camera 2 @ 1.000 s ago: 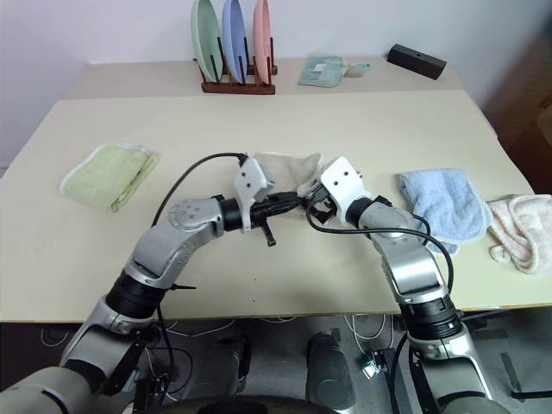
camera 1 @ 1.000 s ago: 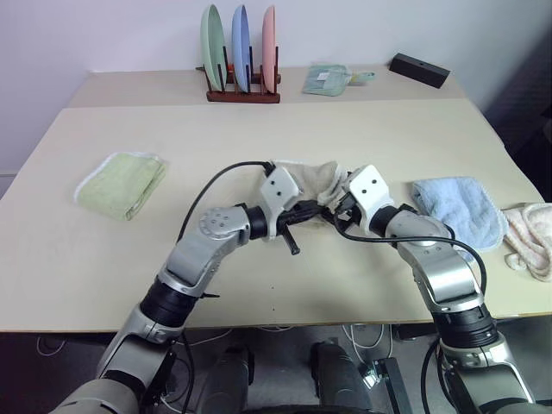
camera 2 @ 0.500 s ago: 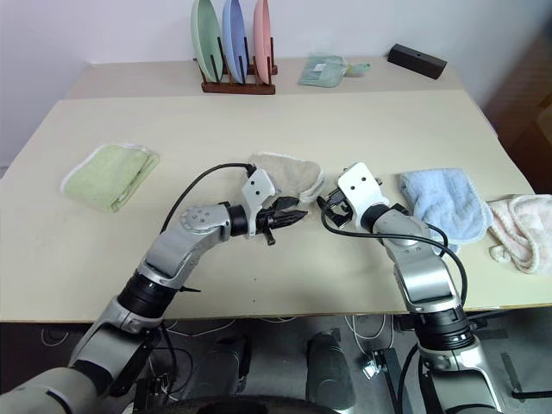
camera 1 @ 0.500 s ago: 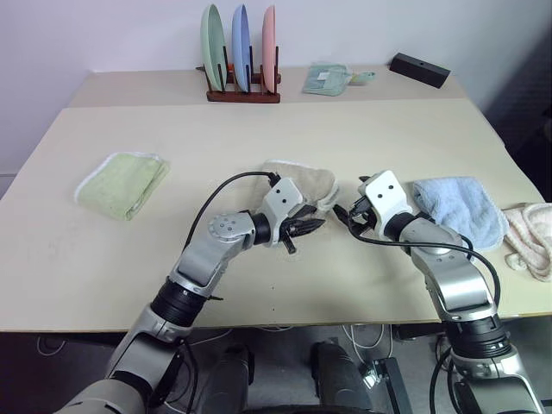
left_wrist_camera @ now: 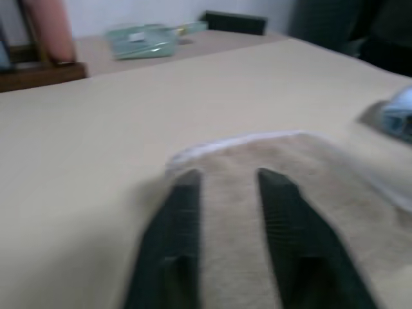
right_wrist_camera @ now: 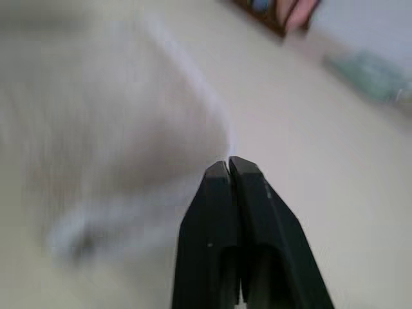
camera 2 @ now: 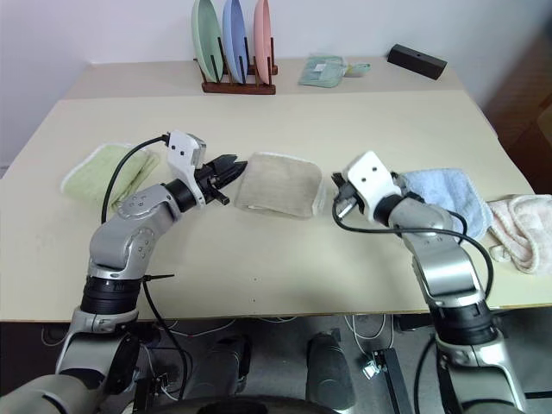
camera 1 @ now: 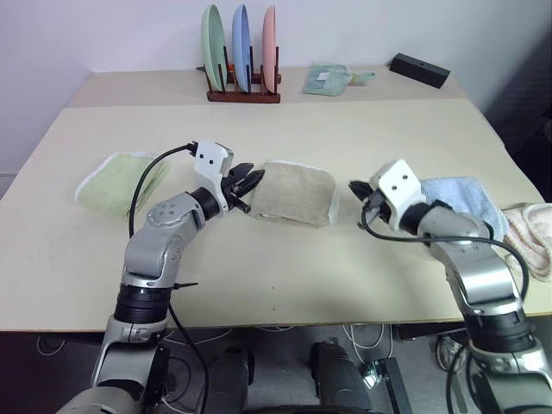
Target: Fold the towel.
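Observation:
The towel [camera 1: 293,191] lies on the table [camera 1: 285,259] as a flat beige rectangle with white edging, folded over on itself. My left gripper [camera 1: 248,181] hovers just off its left edge, pointing at it, fingers [left_wrist_camera: 183,212] apart with nothing between them; the towel [left_wrist_camera: 290,167] lies right beyond the fingertips. My right gripper [camera 1: 357,191] is a little off the towel's right edge, pointing left. Its fingers [right_wrist_camera: 212,219] are pressed together and empty, with the towel [right_wrist_camera: 116,129] ahead of them.
A light green folded towel [camera 1: 121,183] lies at the left. A light blue towel [camera 1: 457,203] and a pale pink cloth [camera 1: 530,233] lie at the right. At the back stand a plate rack [camera 1: 241,52], a teal plastic thing with a handle and a black box [camera 1: 418,69].
The towel went from bunched up between the grippers to lying flat and folded. My left gripper swung out to its left edge. My right gripper drew off to the right and shut.

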`<state>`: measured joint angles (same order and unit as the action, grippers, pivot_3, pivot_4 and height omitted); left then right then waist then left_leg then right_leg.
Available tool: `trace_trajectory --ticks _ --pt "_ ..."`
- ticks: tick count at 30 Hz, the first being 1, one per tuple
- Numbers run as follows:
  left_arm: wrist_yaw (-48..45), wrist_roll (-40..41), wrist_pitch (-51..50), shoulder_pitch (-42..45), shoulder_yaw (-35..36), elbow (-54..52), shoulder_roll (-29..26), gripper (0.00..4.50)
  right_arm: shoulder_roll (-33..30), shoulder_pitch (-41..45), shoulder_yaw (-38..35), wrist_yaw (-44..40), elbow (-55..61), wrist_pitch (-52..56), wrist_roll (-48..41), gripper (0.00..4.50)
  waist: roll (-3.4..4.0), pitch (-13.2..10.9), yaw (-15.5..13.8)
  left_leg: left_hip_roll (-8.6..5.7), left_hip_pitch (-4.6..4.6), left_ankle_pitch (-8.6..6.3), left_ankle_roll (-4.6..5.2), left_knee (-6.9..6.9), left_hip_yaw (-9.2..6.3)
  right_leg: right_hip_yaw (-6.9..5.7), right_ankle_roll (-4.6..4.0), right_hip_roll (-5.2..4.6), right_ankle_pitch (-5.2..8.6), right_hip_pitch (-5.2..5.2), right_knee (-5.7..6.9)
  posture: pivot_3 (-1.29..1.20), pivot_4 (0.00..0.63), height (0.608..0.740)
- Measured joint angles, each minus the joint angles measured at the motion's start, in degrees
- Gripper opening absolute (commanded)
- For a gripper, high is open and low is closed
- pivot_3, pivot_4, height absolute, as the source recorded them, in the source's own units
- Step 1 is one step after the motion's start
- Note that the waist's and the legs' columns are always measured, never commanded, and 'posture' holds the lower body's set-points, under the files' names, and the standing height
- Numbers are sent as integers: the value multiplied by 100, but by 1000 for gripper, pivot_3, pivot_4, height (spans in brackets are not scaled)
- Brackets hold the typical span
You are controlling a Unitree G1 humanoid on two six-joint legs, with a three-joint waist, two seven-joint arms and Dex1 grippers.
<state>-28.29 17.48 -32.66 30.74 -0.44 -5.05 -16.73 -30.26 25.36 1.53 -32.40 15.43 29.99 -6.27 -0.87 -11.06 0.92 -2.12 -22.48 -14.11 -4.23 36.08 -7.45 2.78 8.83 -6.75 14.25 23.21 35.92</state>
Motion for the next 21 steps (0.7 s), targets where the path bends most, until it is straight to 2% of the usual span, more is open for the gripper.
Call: trace_trajectory --ticks 6,10,14,21 --pt "-8 -343 423 536 -499 820 415 55 1087 881 590 280 -829 219 -64 0 0 0 0 -1 0 0 -1 0 0 0 -1 0 -1 0 0 0 150 740" --pt "-37 -626 803 563 -677 1817 542 55 1443 805 777 445 -1836 22 59 0 0 1 7 -2 0 0 0 -4 0 0 -1 0 -1 6 2 0 150 740" --pt "-116 -809 1197 346 -804 2213 617 55 1566 478 926 510 -2347 -409 204 0 1 1 16 -2 -3 0 0 -6 0 0 0 0 -1 11 3 0 150 740" --pt "-54 -936 1776 11 -772 2234 734 55 1567 232 937 609 -2389 -980 384 0 4 9 15 -1 12 0 0 -1 0 0 0 0 -1 -5 11 0 150 740"
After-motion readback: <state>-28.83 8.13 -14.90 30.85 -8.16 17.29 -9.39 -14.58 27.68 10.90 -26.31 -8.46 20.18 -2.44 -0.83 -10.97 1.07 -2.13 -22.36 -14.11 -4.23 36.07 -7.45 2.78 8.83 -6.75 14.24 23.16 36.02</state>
